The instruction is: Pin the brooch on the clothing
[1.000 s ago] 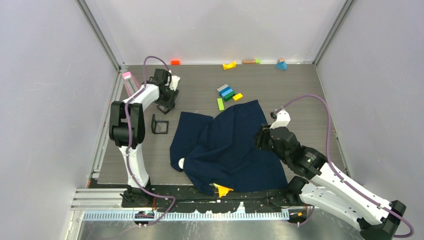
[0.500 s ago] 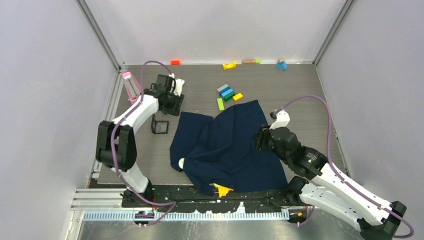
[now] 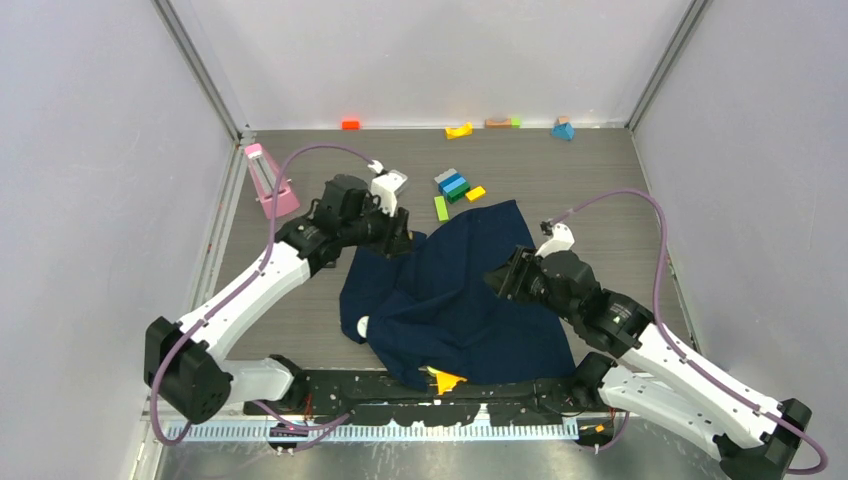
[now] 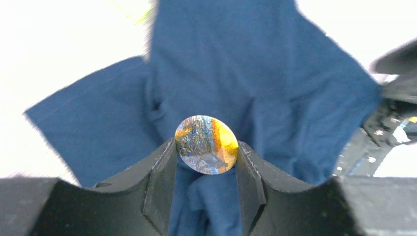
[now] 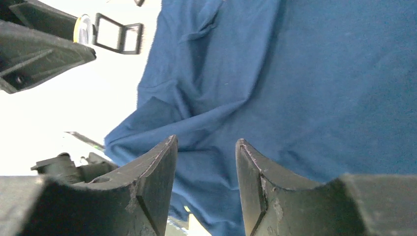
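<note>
Well behind the clothing (image 3: 470, 300), loose blocks are lying on the table (image 3: 620, 190). An orange block (image 3: 350, 124), a yellow block (image 3: 459, 130) and a blue block (image 3: 563, 129) are sitting along the far edge. A blue-and-green stack (image 3: 452, 184) and a green bar (image 3: 441, 208) are lying just beside the shirt's far corner. A pink object (image 3: 270, 185) is standing at the far left, and a yellow wedge (image 3: 445, 380) is touching the fabric at the near edge.

The left arm is reaching across the shirt's far left part and covering it from above. A black frame (image 5: 118, 33) is showing beside the shirt in the right wrist view only. A white label (image 3: 363, 326) is peeking from the near left fold. From above, the brooch is too small to make out.

The left jaws are clamping the brooch (image 4: 206, 144) by its rim at their tips, its mottled orange-and-grey face turned toward the wrist camera. It is hanging over the far left part of the shirt; whether it is touching cloth cannot be told. The right jaws are standing apart, gripping nothing, over the shirt's right part.
</note>
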### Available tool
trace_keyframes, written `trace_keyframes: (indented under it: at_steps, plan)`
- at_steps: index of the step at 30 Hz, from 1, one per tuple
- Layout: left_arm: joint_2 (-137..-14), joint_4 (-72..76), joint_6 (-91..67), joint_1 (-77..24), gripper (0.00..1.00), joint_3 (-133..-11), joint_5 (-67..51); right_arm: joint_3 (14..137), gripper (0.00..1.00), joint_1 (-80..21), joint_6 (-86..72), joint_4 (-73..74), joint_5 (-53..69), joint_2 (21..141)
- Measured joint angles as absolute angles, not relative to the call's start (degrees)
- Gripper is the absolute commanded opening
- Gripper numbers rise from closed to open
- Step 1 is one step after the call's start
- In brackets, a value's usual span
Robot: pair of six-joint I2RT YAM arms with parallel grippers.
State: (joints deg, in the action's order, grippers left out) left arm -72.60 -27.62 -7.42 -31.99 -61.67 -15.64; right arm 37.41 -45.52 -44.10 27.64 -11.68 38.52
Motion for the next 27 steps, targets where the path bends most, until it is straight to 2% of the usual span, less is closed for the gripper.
trace_keyframes:
  at_steps: [5,11,18,27]
  plan:
    - [-69.5,-21.9,-7.4,-40.2,0.28,-59.9,-18.6,37.4,0.53,-45.5,-50.9,22.5,-6.2,42.5]
    - [-65.1,-17.5,-7.3,-48.7,0.27,-52.0,-18.5,37.1,0.50,-45.5,-59.0,16.1,-1.1,44.3]
    - [-64.9,-17.6,-8.0,-51.9,0.28,-51.6,-14.6,36.6,0.42,-45.5,-65.1,8.6,4.3,48.5]
    - [-64.9,-17.8,-8.8,-52.8,0.27,-51.6,-11.6,36.5,0.37,-47.1,-66.6,6.9,5.7,50.6]
